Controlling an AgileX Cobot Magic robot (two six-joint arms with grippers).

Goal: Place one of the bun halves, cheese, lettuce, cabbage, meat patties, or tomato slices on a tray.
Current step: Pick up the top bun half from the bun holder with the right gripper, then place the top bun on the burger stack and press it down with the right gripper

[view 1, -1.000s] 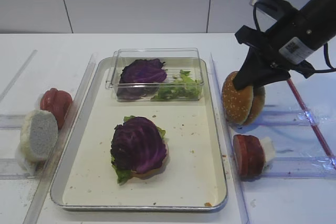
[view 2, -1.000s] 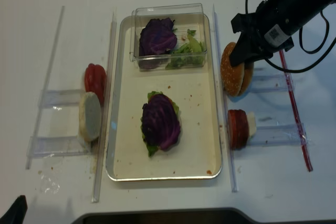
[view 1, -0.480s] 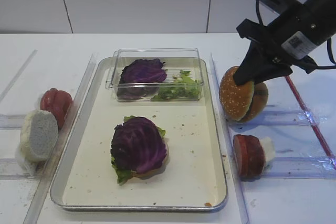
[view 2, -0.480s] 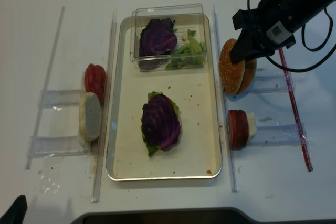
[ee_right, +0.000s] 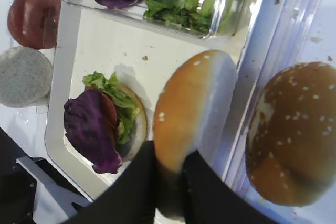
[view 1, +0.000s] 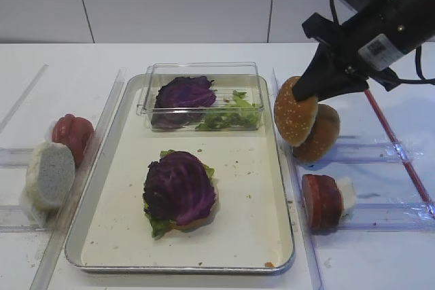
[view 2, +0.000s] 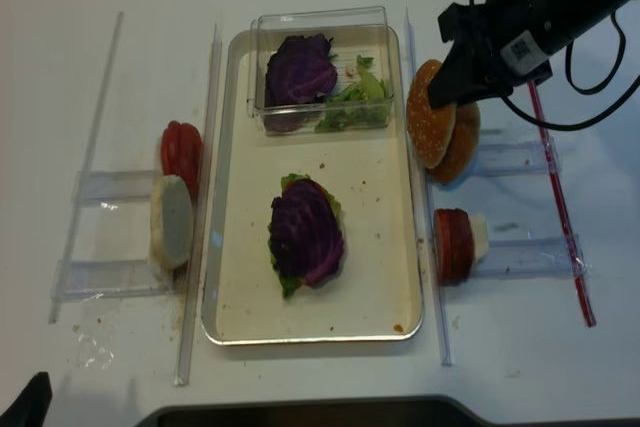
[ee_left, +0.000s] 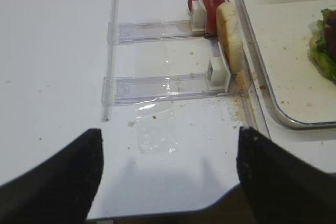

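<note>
exterior high: right gripper [view 1: 307,94] clamps the sesame bun top [view 1: 293,120], now lifted toward the tray [view 1: 280,188] (second bun behind).

Golden sesame-dotted bun half [view 1: 294,119], purple cabbage [view 1: 178,187]

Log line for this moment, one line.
right gripper: shut on bun top | bun: lifted beside tray | left gripper: open, idle

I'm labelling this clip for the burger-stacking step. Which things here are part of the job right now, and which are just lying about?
In the job:
- right gripper, shut on the sesame bun top
- tray
- stack topped with cabbage

Lying about:
- second bun half in its rack
- clear box of leaves
- red slices
- pale round slice
- left gripper, open, idle
</note>
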